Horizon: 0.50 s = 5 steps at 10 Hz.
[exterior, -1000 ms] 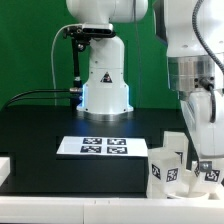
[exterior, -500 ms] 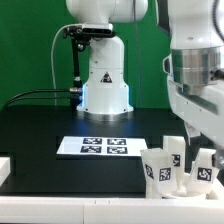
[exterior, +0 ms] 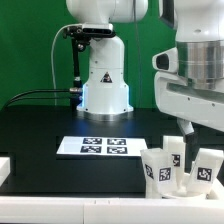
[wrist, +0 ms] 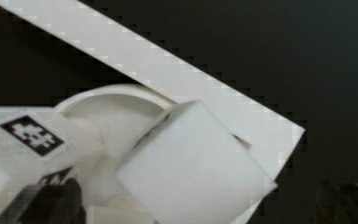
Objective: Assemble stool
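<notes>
The stool legs (exterior: pixel 163 168) were seen standing in a tight cluster on the black bench (exterior: pixel 40 125), at the near corner on the exterior view's right. Three upright white pieces could be counted there, each marked with a black-and-white tag, though the outermost one (exterior: pixel 207 168) was cut off by the picture's edge. Whether more parts stood behind them could not be made out. The round seat (wrist: pixel 114 105) was only glimpsed in the wrist view, as a curved pale rim partly covered by a blurred white leg (wrist: pixel 194 165) in front of it and beside a tagged piece (wrist: pixel 34 135); it was not recognisable in the exterior view. A long white strip (wrist: pixel 176 75) was crossed diagonally behind these parts against the dark bench.

The arm's wrist (exterior: pixel 195 85) was shown hanging above the cluster, with a finger reaching down to it, and its upper part was cropped by the frame. The pincer itself was hidden in the exterior view but for a dark finger, and only a dark tip (wrist: pixel 51 200) was caught in the wrist view, so it cannot be told whether it was released or clenched.

The marker board (exterior: pixel 104 146) was laid flat near the bench's middle, apart from the legs. Behind it the white robot base (exterior: pixel 104 75) was set before a green backdrop.
</notes>
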{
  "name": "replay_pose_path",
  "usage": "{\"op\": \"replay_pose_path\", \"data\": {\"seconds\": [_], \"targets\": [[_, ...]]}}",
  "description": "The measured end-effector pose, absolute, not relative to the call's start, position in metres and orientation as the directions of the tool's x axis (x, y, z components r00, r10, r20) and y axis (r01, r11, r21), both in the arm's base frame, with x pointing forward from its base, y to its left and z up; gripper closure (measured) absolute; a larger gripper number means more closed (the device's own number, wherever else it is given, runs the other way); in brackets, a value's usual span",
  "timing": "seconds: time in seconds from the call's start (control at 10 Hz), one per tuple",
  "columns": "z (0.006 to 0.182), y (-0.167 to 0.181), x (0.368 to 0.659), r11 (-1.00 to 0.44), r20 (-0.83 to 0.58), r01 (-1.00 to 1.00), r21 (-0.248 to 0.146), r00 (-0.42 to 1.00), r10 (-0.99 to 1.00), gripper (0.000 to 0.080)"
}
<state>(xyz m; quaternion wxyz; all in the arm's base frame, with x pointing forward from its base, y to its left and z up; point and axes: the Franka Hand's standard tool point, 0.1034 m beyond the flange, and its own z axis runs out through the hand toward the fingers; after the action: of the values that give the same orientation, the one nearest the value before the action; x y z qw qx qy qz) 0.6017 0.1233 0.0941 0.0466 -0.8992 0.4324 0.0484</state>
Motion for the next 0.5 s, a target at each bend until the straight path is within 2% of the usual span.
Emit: {"op": "replay_pose_path", "data": {"seconds": [0.2, 0.3, 0.4, 0.5], "targets": [[0.0995, 0.1286, 0.6039, -0.865, -0.074, -0.497, -0.063, 0.867, -0.493, 0.015], [0.0996, 0.1312, 0.6037, -0.94, -0.056, -0.334, -0.066, 0.942, -0.33, 0.015], [0.0993, 0.1325, 0.6031, -0.981, -0.044, -0.184, -0.065, 0.982, -0.181, 0.015], [0.0989, 0.1302, 0.6034, -0.984, -0.043, -0.168, -0.066, 0.985, -0.165, 0.015]]}}
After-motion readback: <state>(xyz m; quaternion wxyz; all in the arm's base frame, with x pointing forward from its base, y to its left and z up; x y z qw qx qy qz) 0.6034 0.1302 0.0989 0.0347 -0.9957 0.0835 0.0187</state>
